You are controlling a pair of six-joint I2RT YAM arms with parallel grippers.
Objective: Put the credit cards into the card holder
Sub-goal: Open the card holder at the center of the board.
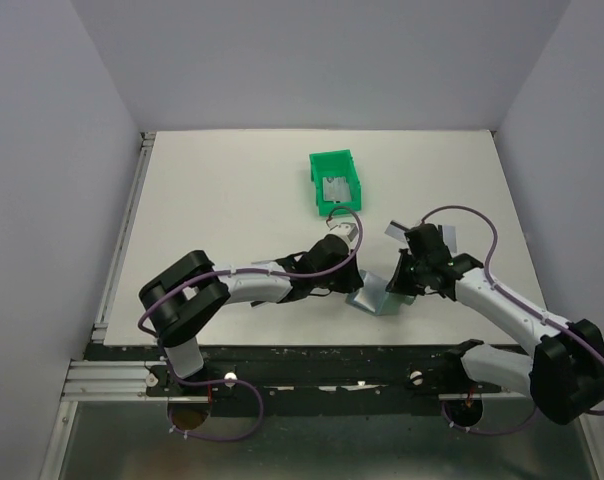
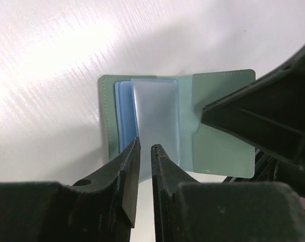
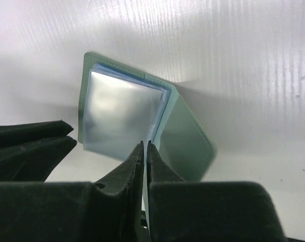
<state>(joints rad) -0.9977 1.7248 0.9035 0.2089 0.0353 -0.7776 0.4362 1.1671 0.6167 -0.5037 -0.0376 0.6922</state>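
A: Need the card holder [image 2: 223, 146] first. Where to tag?
B: Tag on the table [image 1: 222, 200], near side, right of centre, squeezed between both grippers. Lying open, with grey-green covers outside and pale blue pockets inside. From the right wrist view, looks only half unfolded, with 1 cover tilted up off the table.
A: Logged. Next, left gripper [image 2: 145, 147]?
B: Poking in from the left. Showing 2 fingers with a narrow gap, straddling the near edge of the clear pocket leaf [image 2: 155, 111]. Cannot tell whether clamping the leaf or just sitting astride.
A: And right gripper [image 3: 144, 145]?
B: Poking in from the right. Showing jaws all but pressed together, leaving only a slit with a pale sliver of pocket leaf caught inside. Marking as pinching the card holder at the right edge of the pockets, by the fold. In the left wrist view, lies dark across the right cover.
A: Any credit card [image 1: 335, 188] to mark?
B: Marking 1, silvery-grey, lying flat inside the green bin [image 1: 322, 163]. Placing the bin far of both grippers, around mid-table, well apart from the card holder. Cannot tell whether the pockets hold anything.
A: Done, moving on.
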